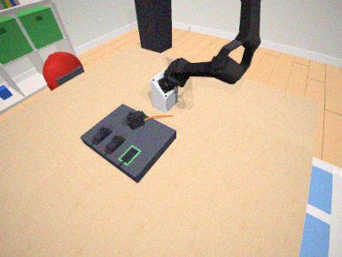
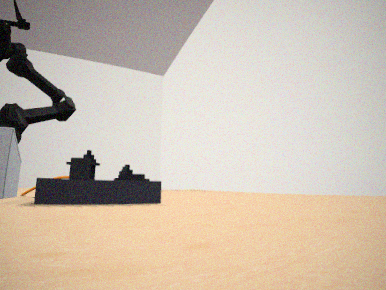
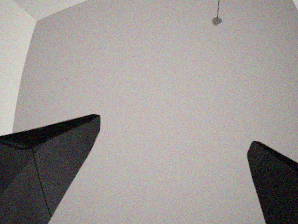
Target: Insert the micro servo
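Note:
The loose servo [image 1: 135, 120] [image 2: 82, 169] is black and stands upright on top of the dark deck [image 1: 151, 142] [image 2: 100, 193], near its back edge, with its shaft end up. Its orange cable [image 1: 159, 116] [image 2: 61, 177] runs out past the deck's edge. The green-outlined pocket [image 1: 134, 158] is empty, apart from the servo, near the front corner; it is hidden in the exterior view. My gripper [image 3: 176, 136] is wide open with nothing between the fingers. It is raised high, away from the deck and servo, and the wrist view shows only walls and ceiling.
Two seated black servos [image 1: 102, 134] [image 1: 116, 144] stand in a row beside the pocket. The arm rises from a pale box [image 1: 164, 101] [image 2: 7, 165] behind the deck. A black column [image 1: 154, 27], a red ball [image 1: 62, 68] and a shelf with green bins [image 1: 40, 27] are farther back.

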Robot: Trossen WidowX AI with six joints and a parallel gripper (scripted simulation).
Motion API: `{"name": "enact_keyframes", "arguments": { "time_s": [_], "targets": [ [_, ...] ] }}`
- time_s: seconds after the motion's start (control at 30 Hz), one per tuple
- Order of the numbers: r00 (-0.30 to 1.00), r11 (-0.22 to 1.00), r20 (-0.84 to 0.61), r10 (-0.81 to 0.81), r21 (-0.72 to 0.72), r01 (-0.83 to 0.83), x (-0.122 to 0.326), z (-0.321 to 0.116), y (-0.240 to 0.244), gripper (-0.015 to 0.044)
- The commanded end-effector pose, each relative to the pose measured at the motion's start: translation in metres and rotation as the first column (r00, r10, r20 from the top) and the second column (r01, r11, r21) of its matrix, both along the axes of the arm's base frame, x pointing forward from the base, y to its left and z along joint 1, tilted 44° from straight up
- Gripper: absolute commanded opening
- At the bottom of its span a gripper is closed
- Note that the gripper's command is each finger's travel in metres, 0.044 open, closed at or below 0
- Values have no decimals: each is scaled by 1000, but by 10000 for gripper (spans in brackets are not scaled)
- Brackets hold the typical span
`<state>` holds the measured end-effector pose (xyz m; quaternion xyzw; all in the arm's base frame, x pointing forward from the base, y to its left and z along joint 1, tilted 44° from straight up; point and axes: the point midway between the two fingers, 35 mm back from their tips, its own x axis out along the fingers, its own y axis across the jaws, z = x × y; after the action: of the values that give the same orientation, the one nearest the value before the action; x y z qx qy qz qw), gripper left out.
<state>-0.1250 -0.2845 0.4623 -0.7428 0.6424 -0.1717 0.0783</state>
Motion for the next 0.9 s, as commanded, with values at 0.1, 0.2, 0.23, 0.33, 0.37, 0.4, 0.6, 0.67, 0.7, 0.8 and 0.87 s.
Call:
{"name": "enact_keyframes", "arguments": {
  "time_s": [0.1,0.2,0.23,0.33,0.37,0.4,0.6,0.67,0.7,0.8,0.87],
  "targets": [
    [984,993,163,78,78,-92,14,-26,-22,440],
    [975,988,203,95,97,-116,19,-31,-26,440],
    [969,986,226,102,107,-129,21,-34,-29,440],
    [945,974,302,126,144,-175,31,-46,-37,440],
    [935,969,329,132,156,-192,34,-50,-40,440],
    [924,963,356,138,168,-209,38,-53,-43,440],
    [851,924,503,151,235,-302,61,-76,-56,440],
    [822,906,550,148,258,-336,69,-85,-60,440],
    [807,896,572,146,269,-353,74,-89,-62,440],
    [766,865,628,138,301,-402,89,-101,-67,440],
    [737,843,664,125,321,-432,97,-109,-70,440]
  ]
}}
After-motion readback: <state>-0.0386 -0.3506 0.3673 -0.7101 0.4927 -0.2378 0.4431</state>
